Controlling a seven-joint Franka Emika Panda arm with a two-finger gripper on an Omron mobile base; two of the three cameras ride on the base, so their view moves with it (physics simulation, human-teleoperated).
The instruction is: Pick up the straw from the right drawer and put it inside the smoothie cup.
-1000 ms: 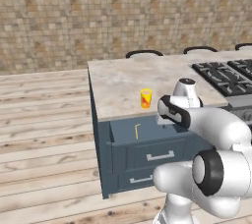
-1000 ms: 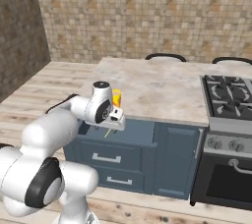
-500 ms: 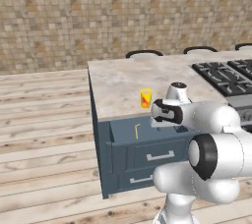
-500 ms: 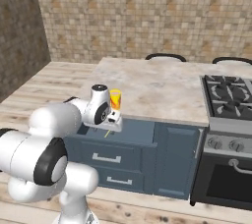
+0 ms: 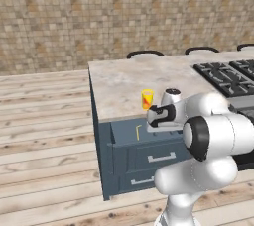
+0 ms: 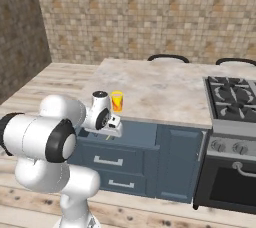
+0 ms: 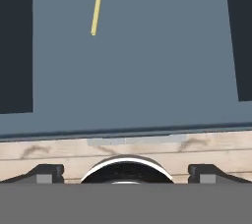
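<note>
Over the open right drawer (image 5: 130, 130) the gripper (image 7: 126, 171) now points down, having swung in from the right; jaws spread wide, nothing held. Straw (image 7: 98, 4) lies flat on the drawer floor, ahead and off to one side. Smoothie cup (image 5: 147, 99) waits on the counter (image 5: 124, 79) behind. Needs alignment before descent.

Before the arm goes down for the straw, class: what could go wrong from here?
1. The straw is very thin and lies flat on the floor of the right drawer, off-centre from the open end effector; its fingers could close beside it.
2. The smoothie cup stands near the counter edge, close to the arm, which might knock it over.
</note>
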